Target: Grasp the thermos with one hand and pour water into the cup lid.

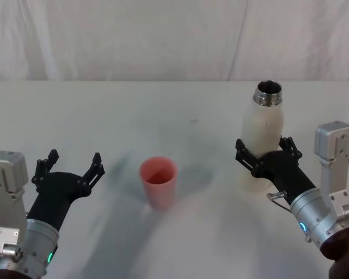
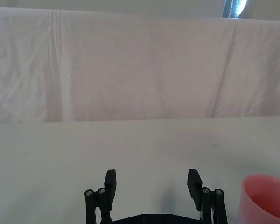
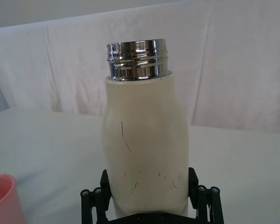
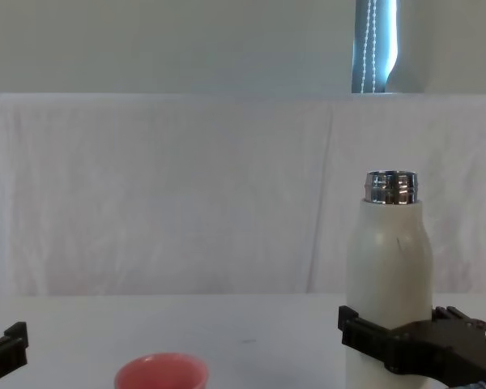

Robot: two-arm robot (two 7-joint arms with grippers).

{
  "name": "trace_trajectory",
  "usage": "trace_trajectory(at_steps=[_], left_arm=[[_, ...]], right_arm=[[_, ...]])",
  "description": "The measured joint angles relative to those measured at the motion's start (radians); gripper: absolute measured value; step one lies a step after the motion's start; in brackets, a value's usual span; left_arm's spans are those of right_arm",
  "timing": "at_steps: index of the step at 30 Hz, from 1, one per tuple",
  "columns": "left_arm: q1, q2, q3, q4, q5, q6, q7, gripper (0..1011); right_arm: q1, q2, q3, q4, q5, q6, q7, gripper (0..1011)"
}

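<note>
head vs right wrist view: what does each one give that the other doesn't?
Head view alone: the left gripper, open above the table to the left of the cup lid, and the cup lid's whole shape and inside. Right wrist view alone: close detail of the thermos, its threaded chrome neck and dark scuffs on the body. Both: the upright, uncapped thermos with the right gripper fingers either side of its lower body, and the cup lid.

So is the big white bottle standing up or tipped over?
Standing up. The thermos is upright, chrome neck on top, with the right gripper around its body.
</note>
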Motion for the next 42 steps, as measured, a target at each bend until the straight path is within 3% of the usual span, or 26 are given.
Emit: trace_trajectory(at_steps=[11,28,42], left_arm=[[0.000,0.000,0.000,0.000,0.000,0.000,0.000,1001],[0.000,0.000,0.000,0.000,0.000,0.000,0.000,1001],[0.000,0.000,0.000,0.000,0.000,0.000,0.000,1001]], right_arm=[[-0.007,0.005,-0.005,-0.017,-0.015,0.003,-0.013,967],[-0.016,0.023,-0.027,-0.098,-0.165,-0.015,-0.057,967],[-0.010,0.027,-0.035,-0.119,-0.236,-0.001,-0.053,967]])
